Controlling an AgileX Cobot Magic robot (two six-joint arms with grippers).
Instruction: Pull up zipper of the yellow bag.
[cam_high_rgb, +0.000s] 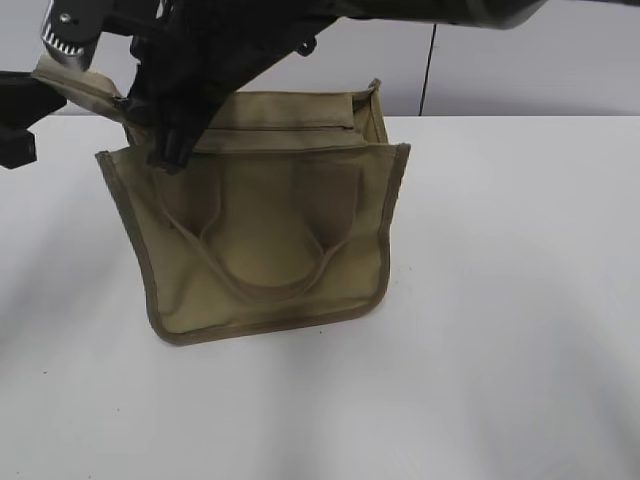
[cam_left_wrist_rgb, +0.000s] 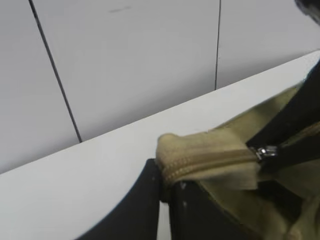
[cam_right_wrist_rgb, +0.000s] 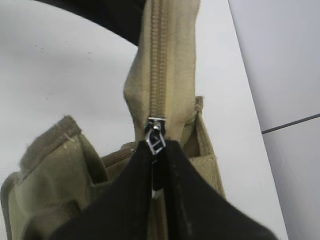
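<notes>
The yellow bag (cam_high_rgb: 270, 240) stands upright on the white table, handles on its front face. Its zipper (cam_high_rgb: 280, 127) runs along the top panel, and the left end is pulled out as a taut strip. My left gripper (cam_high_rgb: 40, 85) is shut on the end of that zipper strip (cam_left_wrist_rgb: 200, 162), jaws (cam_left_wrist_rgb: 166, 180) clamped on the fabric. My right gripper (cam_high_rgb: 135, 108) reaches across from the right and is shut on the silver pull (cam_right_wrist_rgb: 156, 141), which also shows in the left wrist view (cam_left_wrist_rgb: 267, 152). The closed teeth (cam_right_wrist_rgb: 159, 60) run from the pull toward the left gripper.
The white table (cam_high_rgb: 500, 300) spreads around the bag. A pale panelled wall (cam_high_rgb: 500, 70) stands close behind it. The right arm (cam_high_rgb: 420, 10) crosses above the bag's top.
</notes>
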